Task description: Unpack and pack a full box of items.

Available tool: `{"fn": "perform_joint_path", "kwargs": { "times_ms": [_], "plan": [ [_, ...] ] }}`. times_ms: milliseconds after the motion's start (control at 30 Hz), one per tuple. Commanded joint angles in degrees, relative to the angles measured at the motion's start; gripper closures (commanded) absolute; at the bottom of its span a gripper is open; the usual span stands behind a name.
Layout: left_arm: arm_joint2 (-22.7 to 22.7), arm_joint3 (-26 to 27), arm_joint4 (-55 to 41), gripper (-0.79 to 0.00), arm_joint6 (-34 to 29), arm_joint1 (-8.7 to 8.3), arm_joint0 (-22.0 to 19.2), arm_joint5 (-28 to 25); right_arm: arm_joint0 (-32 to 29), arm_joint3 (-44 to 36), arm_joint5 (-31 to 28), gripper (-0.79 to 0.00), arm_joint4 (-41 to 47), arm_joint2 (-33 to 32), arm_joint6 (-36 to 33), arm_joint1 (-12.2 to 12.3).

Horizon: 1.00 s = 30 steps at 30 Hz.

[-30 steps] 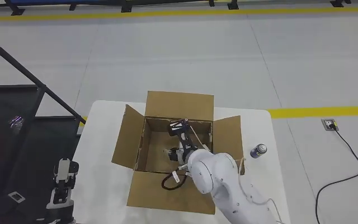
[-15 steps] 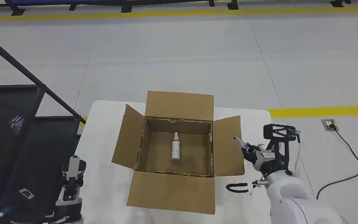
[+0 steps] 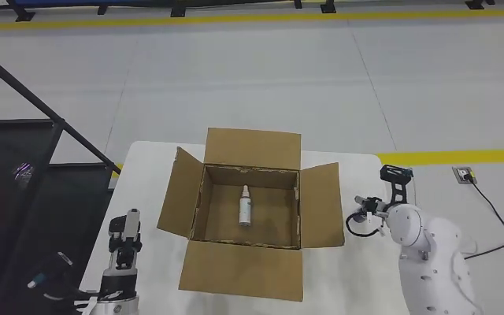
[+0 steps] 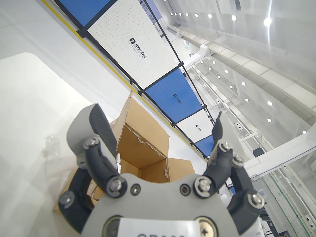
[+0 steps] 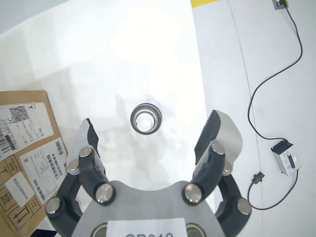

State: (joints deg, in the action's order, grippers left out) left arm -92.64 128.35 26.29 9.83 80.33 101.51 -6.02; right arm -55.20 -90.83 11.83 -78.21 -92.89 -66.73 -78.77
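Hovering with right tool (image 5: 151,125) spread wide, empty, over metal can (image 5: 146,120) right of box (image 3: 244,272); left tool (image 4: 158,118) likewise spread, empty; barcode labels (image 5: 27,124) on flap.

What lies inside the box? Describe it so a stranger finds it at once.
Start at the open cardboard box in the middle of the white table. On its floor lies a slim white bottle, the only item inside; the metal can stands outside.

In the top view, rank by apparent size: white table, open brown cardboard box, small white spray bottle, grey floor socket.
1. White table
2. Open brown cardboard box
3. Small white spray bottle and grey floor socket: alike, socket farther away, so unranked.
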Motion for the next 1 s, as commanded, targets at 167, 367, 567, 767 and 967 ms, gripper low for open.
{"fn": "perform_joint_path", "kwargs": {
  "times_ms": [167, 367, 567, 767, 967],
  "plan": [
    [1.33, -0.45, 1.5, -0.785, 0.28, 0.09, -1.24, 1.5, 3.91, 7.37, -0.48, -0.305, -1.18, 2.18, -0.96, 0.1],
    [1.55, -1.05, 1.57, -0.785, 0.76, 0.14, -1.62, 1.77, 4.75, 8.89, -1.34, 0.0, -0.2, 2.32, -1.4, 0.29],
    [1.3, -1.37, 1.3, -0.785, 1.09, 0.16, -1.35, 1.43, 4.42, 8.02, -0.8, 0.0, 0.37, 2.34, -1.68, 0.46],
    [0.61, -0.97, 1.07, -0.785, 1.36, 0.16, -0.55, 0.93, 0.51, -2.89, 3.04, 0.0, 3.24, -0.8, 1.67, 0.65],
    [0.11, -0.7, 0.77, -0.785, 1.26, 0.14, 0.17, 0.05, -9.62, -28.53, 8.78, 0.0, 5.28, -2.29, 7.91, 0.35]
  ]
}}
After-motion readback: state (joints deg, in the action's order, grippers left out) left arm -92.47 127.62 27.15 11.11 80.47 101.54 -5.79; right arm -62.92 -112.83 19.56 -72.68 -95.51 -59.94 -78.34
